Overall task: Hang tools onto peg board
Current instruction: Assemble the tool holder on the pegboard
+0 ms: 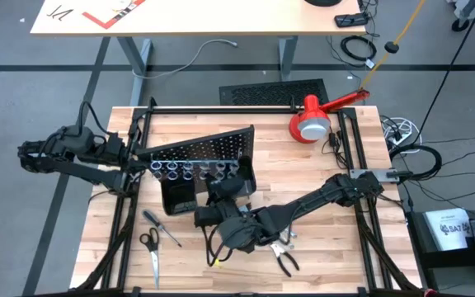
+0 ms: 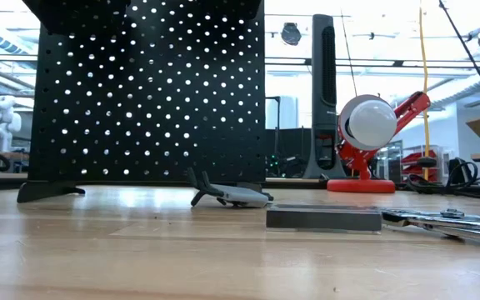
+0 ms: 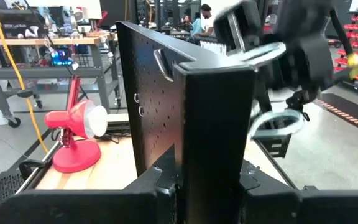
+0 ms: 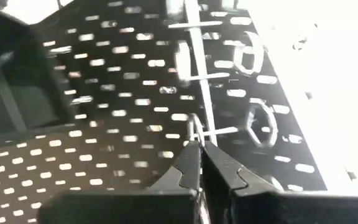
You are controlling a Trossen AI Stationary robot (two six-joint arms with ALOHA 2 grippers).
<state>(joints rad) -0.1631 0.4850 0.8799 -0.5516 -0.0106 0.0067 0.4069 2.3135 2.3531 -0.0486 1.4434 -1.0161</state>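
The peg board (image 1: 200, 150) is black, dotted all over with a regular grid of small round holes, and carries a row of silver rings (image 1: 186, 170). The desk (image 1: 336, 256) is pale wood in jointed strips. At the far right stands a red lamp (image 1: 313, 118) with a white shade. Near left lie scissors (image 1: 150, 247) with black handles and silver blades.

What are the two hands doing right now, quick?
Left hand: closed on the edge of the peg board.
Right hand: shut on a thin metal tool, at the board's rings.
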